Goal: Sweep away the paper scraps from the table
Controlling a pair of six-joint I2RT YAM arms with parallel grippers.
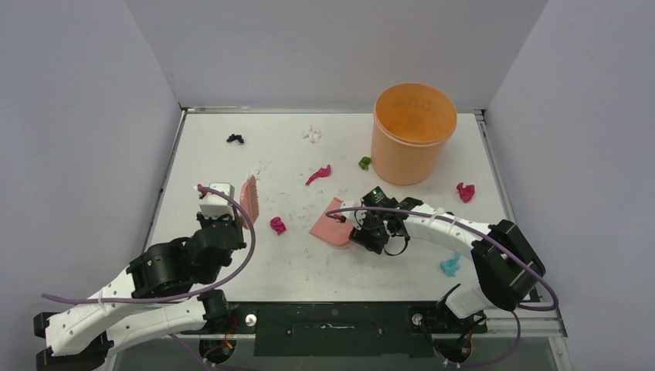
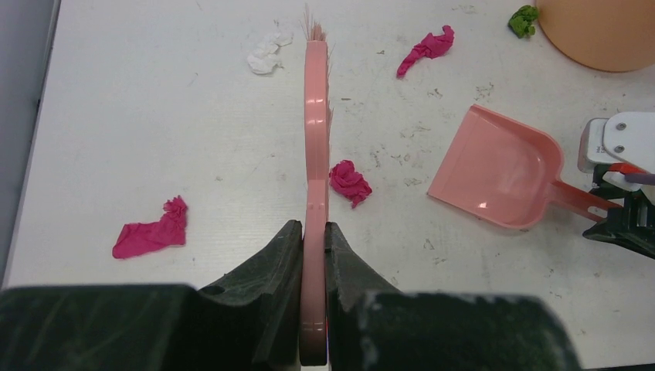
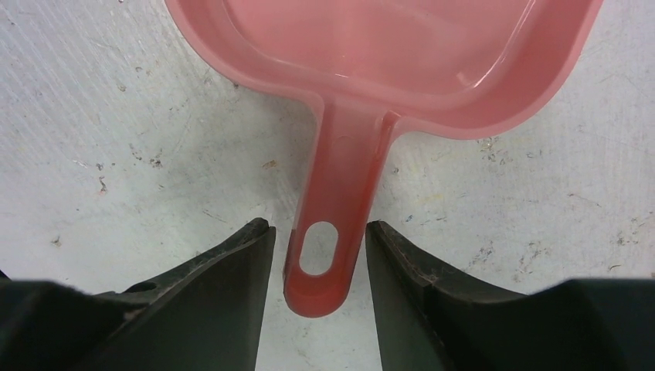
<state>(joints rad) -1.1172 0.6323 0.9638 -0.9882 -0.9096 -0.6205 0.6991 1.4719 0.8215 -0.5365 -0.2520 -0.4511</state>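
Paper scraps lie on the white table point(image 1: 324, 278): black point(image 1: 235, 139), white point(image 1: 312, 135), green point(image 1: 364, 162), light blue point(image 1: 450, 266) and magenta ones point(image 1: 317, 175) point(image 1: 277, 225) point(image 1: 465, 192). My left gripper point(image 1: 242, 219) point(image 2: 314, 232) is shut on the handle of the pink hand brush point(image 2: 315, 139), bristles pointing away. A magenta scrap point(image 2: 350, 181) lies just right of the brush and another point(image 2: 151, 232) to its left. The pink dustpan point(image 1: 330, 224) point(image 3: 386, 62) lies flat. My right gripper point(image 1: 361, 233) point(image 3: 317, 232) is open, its jaws either side of the handle end point(image 3: 332, 232) with small gaps.
An orange bucket point(image 1: 412, 131) stands at the back right, with the green scrap beside its base. Grey walls close in the table on the left, back and right. The light blue scrap lies beside my right arm's elbow.
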